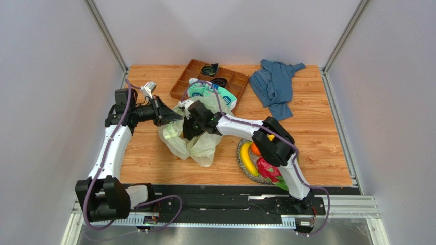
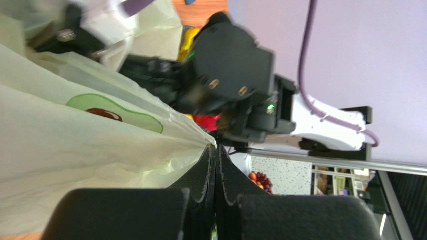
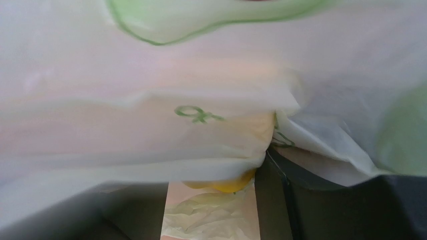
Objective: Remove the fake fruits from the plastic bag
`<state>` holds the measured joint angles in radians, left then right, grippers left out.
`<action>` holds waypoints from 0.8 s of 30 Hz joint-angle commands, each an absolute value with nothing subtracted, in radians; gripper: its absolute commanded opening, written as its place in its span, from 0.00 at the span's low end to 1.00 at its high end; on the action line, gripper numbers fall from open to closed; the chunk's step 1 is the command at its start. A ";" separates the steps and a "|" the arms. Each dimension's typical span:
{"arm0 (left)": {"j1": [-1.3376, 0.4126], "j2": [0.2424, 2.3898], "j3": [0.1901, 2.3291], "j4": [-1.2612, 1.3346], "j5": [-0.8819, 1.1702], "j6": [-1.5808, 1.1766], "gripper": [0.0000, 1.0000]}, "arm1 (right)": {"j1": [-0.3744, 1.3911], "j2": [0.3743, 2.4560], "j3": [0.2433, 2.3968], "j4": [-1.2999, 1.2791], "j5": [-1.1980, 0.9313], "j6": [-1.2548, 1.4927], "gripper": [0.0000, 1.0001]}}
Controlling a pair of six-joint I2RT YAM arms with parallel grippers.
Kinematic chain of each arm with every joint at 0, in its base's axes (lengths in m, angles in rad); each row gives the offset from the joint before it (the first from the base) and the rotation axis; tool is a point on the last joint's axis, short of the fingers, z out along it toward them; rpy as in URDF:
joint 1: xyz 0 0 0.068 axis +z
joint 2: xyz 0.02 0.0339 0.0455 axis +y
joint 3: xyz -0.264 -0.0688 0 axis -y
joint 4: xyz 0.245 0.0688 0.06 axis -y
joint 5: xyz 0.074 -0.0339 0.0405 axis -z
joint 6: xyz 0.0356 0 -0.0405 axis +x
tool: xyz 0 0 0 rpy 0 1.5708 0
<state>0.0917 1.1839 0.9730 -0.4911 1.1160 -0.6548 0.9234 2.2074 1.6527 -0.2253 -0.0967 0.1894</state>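
- Since the left claw (image 2: 215,150) is the easy one, I'll start there: its jaws are pressed flat together on a pinch of the bag (image 1: 197,148), and the thin film is pulled taut toward it on the bag's left side.
- The right claw (image 1: 193,127) reaches in from the right and is sunk into the top of the bag, with film hanging right in front of its wrist camera.
- Its fingers stand partly apart, and a yellow fruit (image 3: 225,186) peeks out between them under the film. Honestly can't tell if the pads are biting on it or just sitting on either side.
- The bag is pale yellow-green and crumpled, with a green avocado print. It sits mid-table between the two arms.
- Just right of the bag, a plate (image 1: 249,177) holds a banana (image 1: 248,158), an orange (image 1: 255,149) and a pink dragon fruit (image 1: 268,171), all outside the bag. The right arm's elbow covers part of it.
- Just behind the bag lie teal-and-white rolled socks (image 1: 212,94), at the near edge of a wooden tray (image 1: 192,76) with black cords in its compartments.
- A blue shirt (image 1: 276,87) lies crumpled at the far right of the wooden table (image 1: 317,153), well apart from everything else.
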 commanded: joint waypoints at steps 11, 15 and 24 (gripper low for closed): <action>0.178 1.189 1.023 -0.589 0.822 -0.495 0.00 | 0.807 1.760 1.425 -0.331 -0.837 -0.057 0.42; 0.178 1.224 1.034 -0.627 0.729 -0.447 0.00 | 0.818 1.744 1.425 -0.348 -0.916 -0.124 0.43; 0.170 1.302 0.971 -0.654 0.638 -0.385 0.00 | 0.836 1.772 1.456 -0.659 -0.947 -0.500 0.48</action>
<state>0.1719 1.2900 0.9905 -0.6529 0.6960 -0.4343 0.8196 1.7672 1.4273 -0.5133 -0.8875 -0.2768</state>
